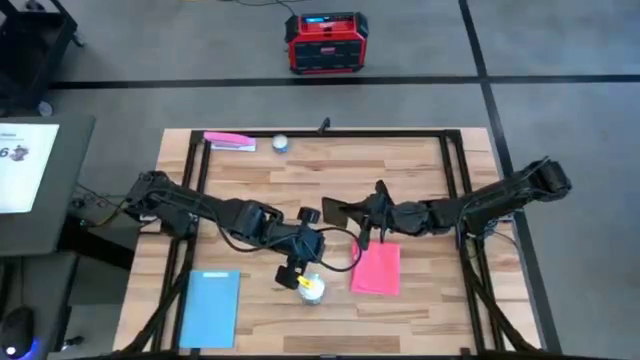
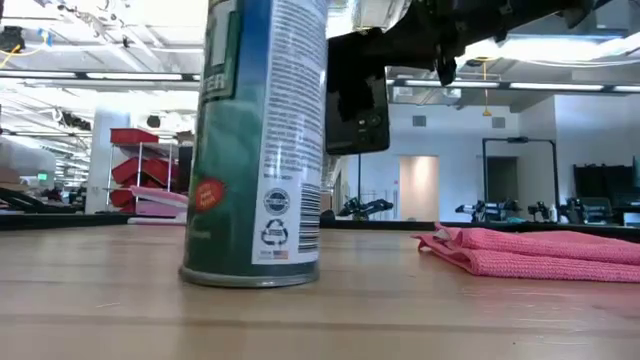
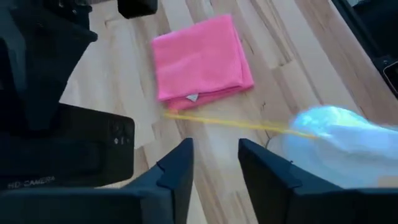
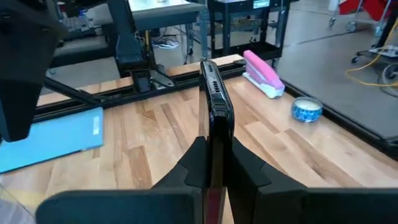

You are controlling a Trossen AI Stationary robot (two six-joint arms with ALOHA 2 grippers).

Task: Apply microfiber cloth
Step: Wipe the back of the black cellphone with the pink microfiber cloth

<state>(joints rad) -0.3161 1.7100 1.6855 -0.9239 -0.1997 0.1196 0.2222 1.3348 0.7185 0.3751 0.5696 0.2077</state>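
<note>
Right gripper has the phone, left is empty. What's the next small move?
Probably swing the open left gripper toward the spray can, which stands on the table. The right gripper already holds the phone on edge.

Soft, nubbly microfiber cloth (image 2: 545,251) lies on smooth pale wooden table (image 1: 420,170)

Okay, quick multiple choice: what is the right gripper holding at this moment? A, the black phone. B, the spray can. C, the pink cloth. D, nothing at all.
A: in the right wrist view the right gripper is closed on the black phone, held on edge above the table, while the pink cloth lies flat on the wood and the spray can stands on its own.
</note>
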